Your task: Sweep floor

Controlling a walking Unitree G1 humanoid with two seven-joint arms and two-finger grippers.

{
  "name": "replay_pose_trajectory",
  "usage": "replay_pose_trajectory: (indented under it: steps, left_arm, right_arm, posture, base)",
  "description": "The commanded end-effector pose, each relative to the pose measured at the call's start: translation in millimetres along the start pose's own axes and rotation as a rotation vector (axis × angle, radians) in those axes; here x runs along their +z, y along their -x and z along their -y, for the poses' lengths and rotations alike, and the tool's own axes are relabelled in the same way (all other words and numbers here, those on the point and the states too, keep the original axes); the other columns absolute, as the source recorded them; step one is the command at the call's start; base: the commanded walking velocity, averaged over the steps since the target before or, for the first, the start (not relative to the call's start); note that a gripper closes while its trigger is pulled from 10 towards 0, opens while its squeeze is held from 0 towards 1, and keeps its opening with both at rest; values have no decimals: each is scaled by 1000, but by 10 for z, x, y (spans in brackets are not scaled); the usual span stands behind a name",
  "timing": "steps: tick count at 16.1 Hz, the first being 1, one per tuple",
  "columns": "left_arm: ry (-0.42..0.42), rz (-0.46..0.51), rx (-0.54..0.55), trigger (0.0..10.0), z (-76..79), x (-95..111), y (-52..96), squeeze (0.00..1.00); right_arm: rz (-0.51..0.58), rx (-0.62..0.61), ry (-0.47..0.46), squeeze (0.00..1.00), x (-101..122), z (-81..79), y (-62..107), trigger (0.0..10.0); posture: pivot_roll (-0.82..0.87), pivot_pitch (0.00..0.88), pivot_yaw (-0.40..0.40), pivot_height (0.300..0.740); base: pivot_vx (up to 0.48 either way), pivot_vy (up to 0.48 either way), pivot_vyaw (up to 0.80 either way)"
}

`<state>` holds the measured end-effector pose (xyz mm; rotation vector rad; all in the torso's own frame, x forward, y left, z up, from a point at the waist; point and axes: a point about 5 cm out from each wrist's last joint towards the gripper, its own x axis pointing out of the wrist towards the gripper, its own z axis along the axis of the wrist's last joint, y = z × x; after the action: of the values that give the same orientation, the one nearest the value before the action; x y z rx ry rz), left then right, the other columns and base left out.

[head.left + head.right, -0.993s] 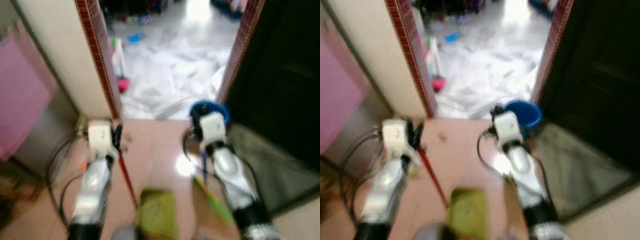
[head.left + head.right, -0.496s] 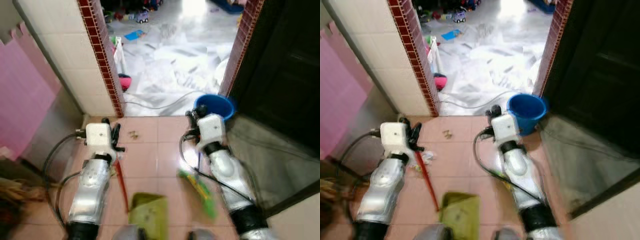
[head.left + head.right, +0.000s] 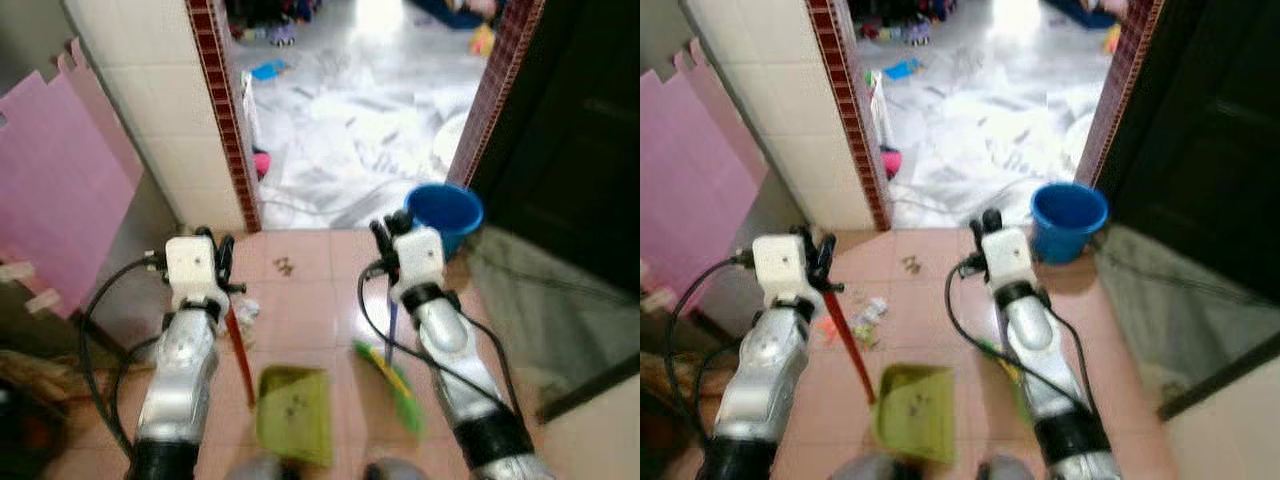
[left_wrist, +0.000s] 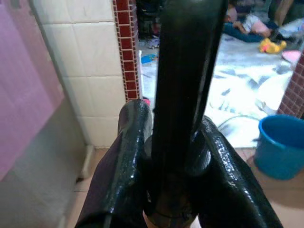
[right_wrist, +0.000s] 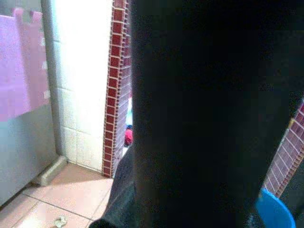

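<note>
My left gripper [image 3: 222, 262] is shut on the red handle [image 3: 240, 350] of a green dustpan [image 3: 293, 410], which rests low on the pink tiled floor between my arms. In the left wrist view the handle [image 4: 183, 95] looks dark and stands clamped between both fingers [image 4: 133, 156]. My right gripper [image 3: 385, 235] is shut on the blue handle [image 3: 392, 320] of a broom whose green and yellow bristles [image 3: 390, 385] lie beside the dustpan. That broom handle [image 5: 209, 118] looms dark in the right wrist view. Small brown debris [image 3: 285, 266] and paper scraps [image 3: 868, 312] lie on the tiles ahead.
A blue bucket [image 3: 444, 207] stands at the doorway's right side. A white tiled wall with a red brick edge [image 3: 225, 110] is on the left, a pink board [image 3: 60, 200] leans further left. A dark door [image 3: 580, 130] is on the right. Toys and a cable [image 3: 330, 205] litter the bright room beyond.
The whole picture has shifted and sharpened as the camera moved. Both grippers keep their hold; the broom's bristles have swung a little towards the dustpan.
</note>
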<state>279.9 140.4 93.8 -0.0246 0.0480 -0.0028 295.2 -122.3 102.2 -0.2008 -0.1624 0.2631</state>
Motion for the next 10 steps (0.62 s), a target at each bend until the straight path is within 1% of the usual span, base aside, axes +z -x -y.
replay_pose_trajectory:
  steps: [1,3,6,8,10]
  left_arm:
    - [2,65,7,10000,-21,146,-31,0]
    - [-2,88,3,10000,-3,196,-40,0]
    - [-14,107,49,10000,-34,226,-34,0]
    - [-43,99,103,10000,-102,185,-21,0]
    - [-41,98,150,10000,-168,176,-29,0]
  right_arm:
    - [42,7,20,0,93,4,-43,10000]
    - [43,8,23,0,97,5,-46,10000]
    - [43,11,25,0,98,3,-51,10000]
    - [45,15,27,0,101,0,-56,10000]
    - [47,19,31,0,106,-9,-63,10000]
  posture:
    - [-49,0,52,740]
    - [-50,0,52,740]
    - [-50,0,49,740]
    - [-48,0,48,740]
    - [-47,0,47,740]
  base:
    - [0,480,0]
    - [0,480,0]
    - [0,480,0]
    - [0,480,0]
    - [0,480,0]
